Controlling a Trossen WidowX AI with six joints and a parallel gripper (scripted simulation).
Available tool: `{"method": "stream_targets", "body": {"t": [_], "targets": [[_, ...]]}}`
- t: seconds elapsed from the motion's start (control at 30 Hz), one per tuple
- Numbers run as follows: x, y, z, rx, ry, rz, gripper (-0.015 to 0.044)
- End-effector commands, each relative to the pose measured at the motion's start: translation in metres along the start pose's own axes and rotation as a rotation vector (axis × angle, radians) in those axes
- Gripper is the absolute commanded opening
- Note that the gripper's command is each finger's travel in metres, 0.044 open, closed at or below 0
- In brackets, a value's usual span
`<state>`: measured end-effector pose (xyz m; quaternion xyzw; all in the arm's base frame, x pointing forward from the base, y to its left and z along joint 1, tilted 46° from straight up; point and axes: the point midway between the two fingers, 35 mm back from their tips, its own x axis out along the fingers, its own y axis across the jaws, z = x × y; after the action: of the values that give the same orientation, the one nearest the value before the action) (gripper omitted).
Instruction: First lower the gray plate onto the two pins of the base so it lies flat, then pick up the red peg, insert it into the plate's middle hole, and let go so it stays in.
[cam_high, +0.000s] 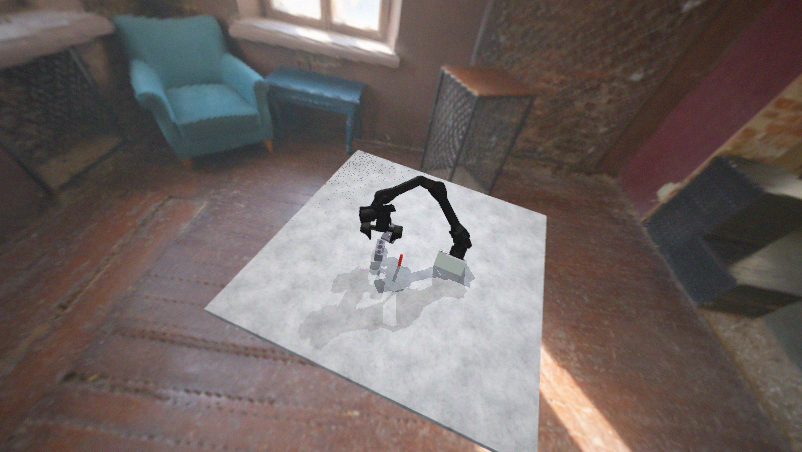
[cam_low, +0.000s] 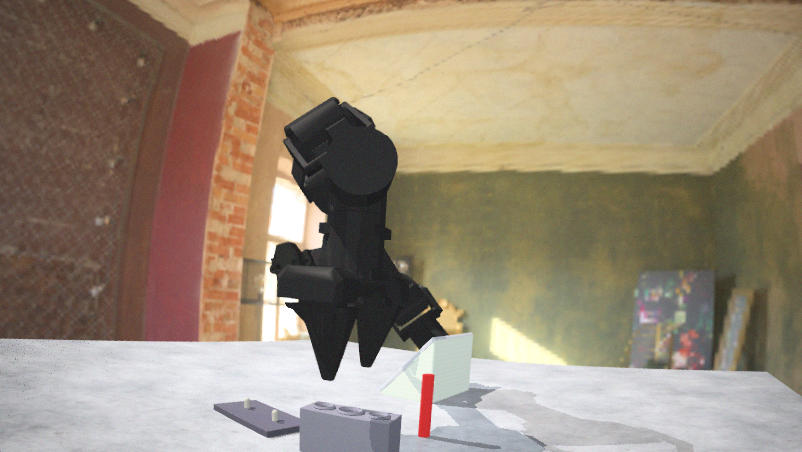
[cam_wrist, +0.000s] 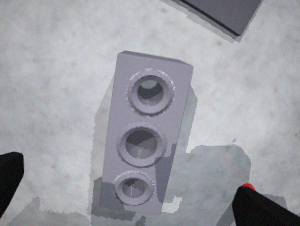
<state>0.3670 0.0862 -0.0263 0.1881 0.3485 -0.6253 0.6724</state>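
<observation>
The gray plate (cam_wrist: 146, 141) is a thick block with three round holes, lying on the table; it also shows in the exterior view (cam_low: 349, 427) and in the top view (cam_high: 377, 257). The red peg (cam_low: 425, 405) stands upright beside the plate; its tip shows in the wrist view (cam_wrist: 246, 186). My gripper (cam_low: 347, 370) hangs above the plate, open and empty, its fingers (cam_wrist: 133, 209) straddling the plate from a height.
The arm's pale green mount (cam_low: 438, 367) stands behind the peg. The table's edges are far off on all sides.
</observation>
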Motion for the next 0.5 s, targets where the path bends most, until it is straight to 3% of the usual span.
{"method": "stream_targets", "body": {"t": [0.0,0.47], "targets": [[0.013,-0.004,-0.002,-0.008,-0.006,0.001,0.0440],[0.034,-0.005,-0.002,-0.007,-0.007,0.001,0.0440]]}}
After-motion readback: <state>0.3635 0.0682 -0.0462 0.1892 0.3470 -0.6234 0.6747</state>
